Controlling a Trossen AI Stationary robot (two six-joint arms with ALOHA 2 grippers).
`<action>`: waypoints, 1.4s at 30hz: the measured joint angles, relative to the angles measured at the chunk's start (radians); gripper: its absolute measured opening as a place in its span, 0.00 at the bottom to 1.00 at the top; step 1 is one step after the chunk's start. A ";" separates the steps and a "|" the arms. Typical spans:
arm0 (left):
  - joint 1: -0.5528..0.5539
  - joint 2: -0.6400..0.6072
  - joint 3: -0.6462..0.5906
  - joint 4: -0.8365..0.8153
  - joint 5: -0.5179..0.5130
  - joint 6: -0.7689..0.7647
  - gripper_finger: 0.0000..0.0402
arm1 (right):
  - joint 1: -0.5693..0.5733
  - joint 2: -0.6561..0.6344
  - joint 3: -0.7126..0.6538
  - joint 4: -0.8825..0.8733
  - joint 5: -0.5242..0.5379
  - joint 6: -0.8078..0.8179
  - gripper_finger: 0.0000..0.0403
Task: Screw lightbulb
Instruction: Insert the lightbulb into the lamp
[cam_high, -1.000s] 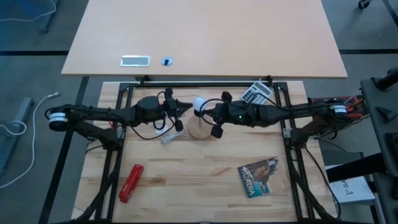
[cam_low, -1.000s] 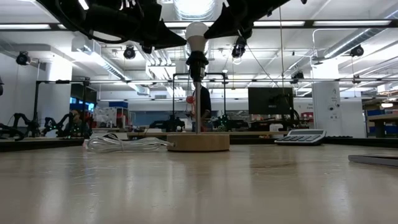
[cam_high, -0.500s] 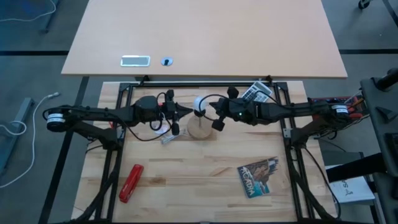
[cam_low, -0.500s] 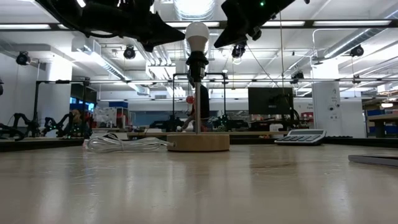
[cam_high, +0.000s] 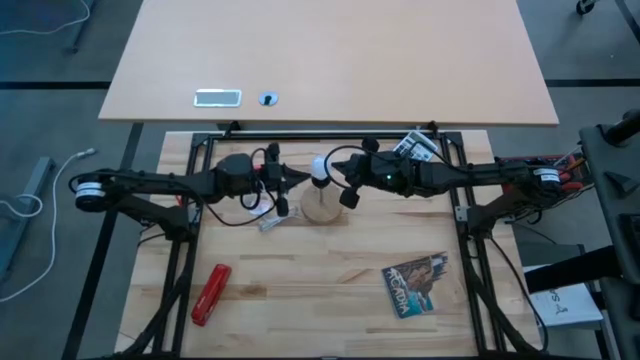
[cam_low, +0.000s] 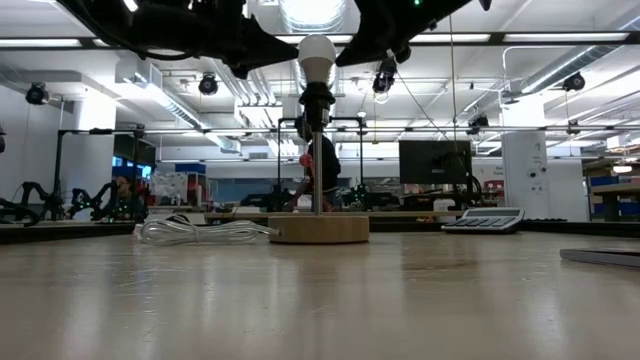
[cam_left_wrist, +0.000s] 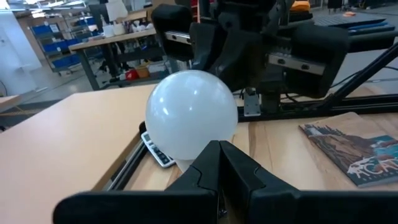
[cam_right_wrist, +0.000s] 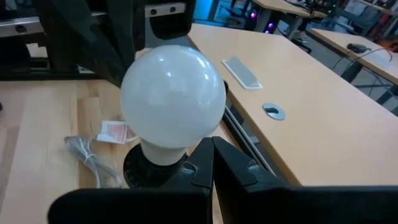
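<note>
Lightbulb (cam_low: 318, 56) sitting upright in the black socket (cam_low: 317, 98) on the wooden disc (cam_low: 318, 229), left gripper (cam_high: 285, 186) and right gripper (cam_high: 345, 182) hovering either side, both sets of fingers clenched on nothing

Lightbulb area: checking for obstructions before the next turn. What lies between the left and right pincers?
Only the lightbulb, upright in its black socket; the high view shows the left pincer and right pincer flanking it.
</note>
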 joint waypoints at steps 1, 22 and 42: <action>0.000 0.004 0.000 0.000 -0.001 0.000 0.00 | 0.000 0.000 0.000 0.000 -0.001 0.003 0.00; 0.009 0.055 0.000 0.028 -0.079 -0.006 0.00 | 0.043 0.000 -0.001 -0.021 -0.086 0.066 0.00; 0.013 -0.016 0.001 -0.016 -0.050 0.078 0.00 | -0.016 -0.001 -0.001 -0.042 0.021 0.040 0.00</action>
